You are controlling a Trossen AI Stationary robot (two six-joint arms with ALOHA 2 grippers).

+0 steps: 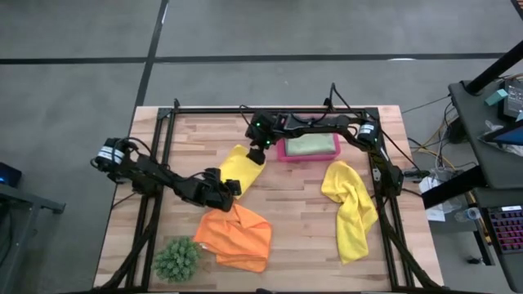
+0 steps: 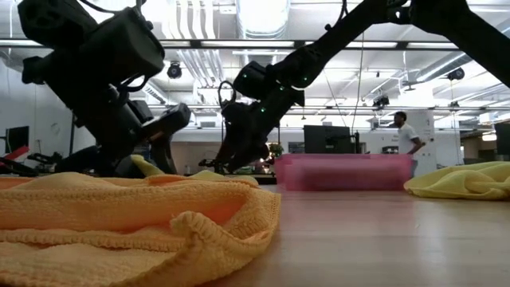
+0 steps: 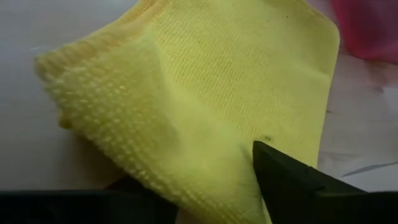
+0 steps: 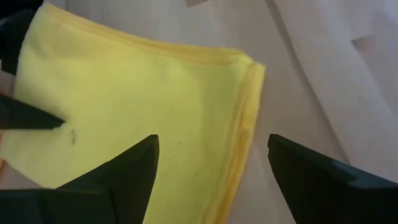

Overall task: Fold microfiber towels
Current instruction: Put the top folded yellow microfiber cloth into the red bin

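A wooden table (image 1: 302, 237) stands on grey floor, with a workshop room and a person (image 2: 406, 137) beyond it. Beside the pink tray (image 1: 308, 155), a folded yellow towel (image 1: 243, 168) lies between both grippers, bare wood around it. The right gripper (image 1: 256, 155) hovers spread over the towel's tray-side edge; the left gripper (image 1: 232, 186) has its fingers on the near edge, grip unclear.

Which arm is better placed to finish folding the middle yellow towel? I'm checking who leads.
Probably the left. The left gripper is already at the near edge of the folded yellow towel, a finger on the cloth, while the right gripper hovers open above its far edge.
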